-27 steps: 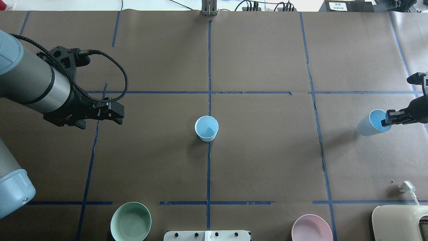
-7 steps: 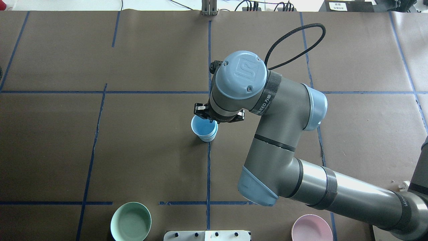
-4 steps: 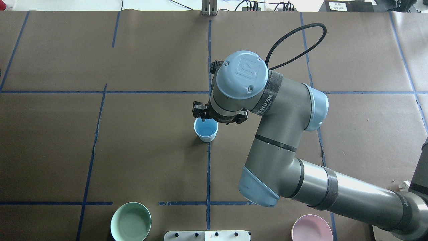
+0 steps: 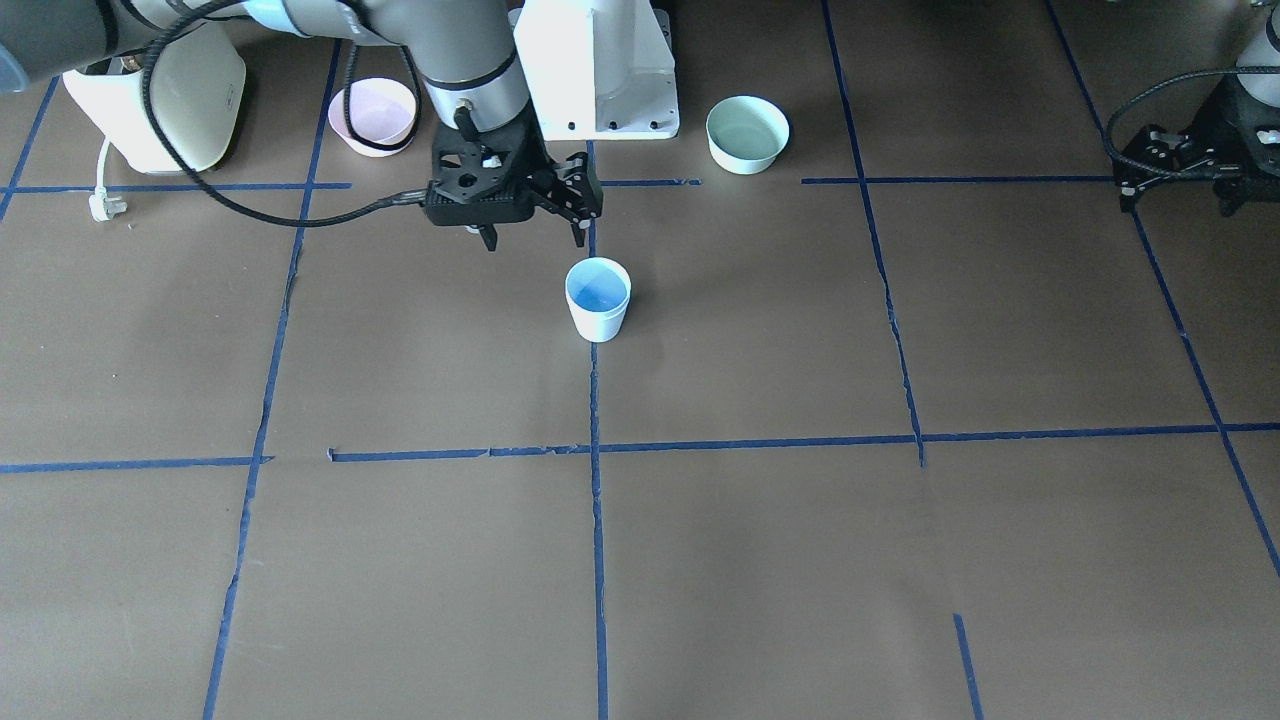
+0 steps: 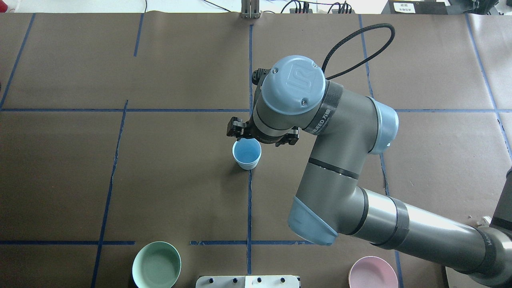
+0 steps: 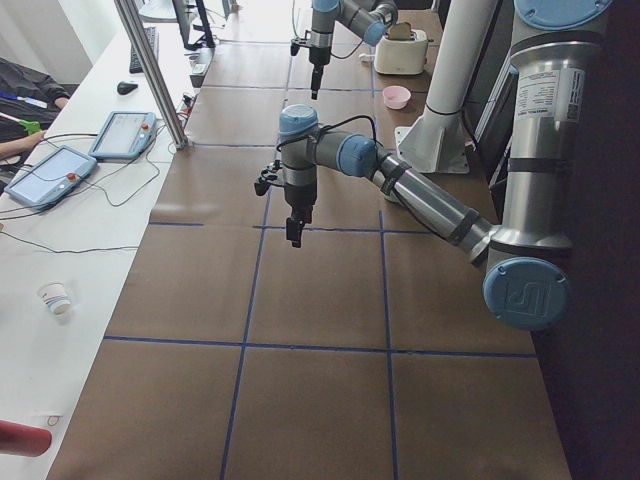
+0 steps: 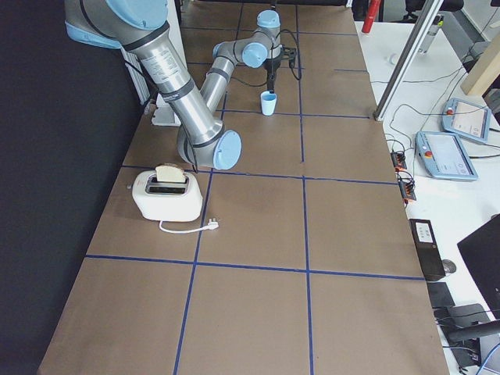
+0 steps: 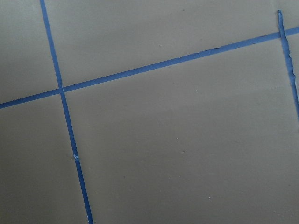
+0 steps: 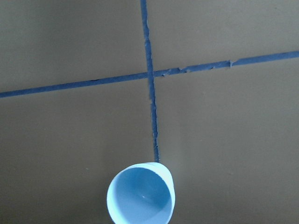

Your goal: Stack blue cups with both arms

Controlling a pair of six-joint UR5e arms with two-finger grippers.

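Though whitish outside, nested blue cups (image 5: pixel 247 154) bluer inside.

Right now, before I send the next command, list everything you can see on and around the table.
cups: two, pale blue, nested in one stack at table centre
green bowl: one, mint, near edge, robot's left of the pedestal
pink bowl: one, near edge, robot's right of the pedestal
toaster: one, white, a slice in its slot, robot's right end
plug: one, white, lying beside the toaster
pedestal: one, white, at the robot's base
tape: blue grid lines on the brown cover
right gripper: black, open, empty, above and just behind the cups
left gripper: black, open, empty, far out on the robot's left
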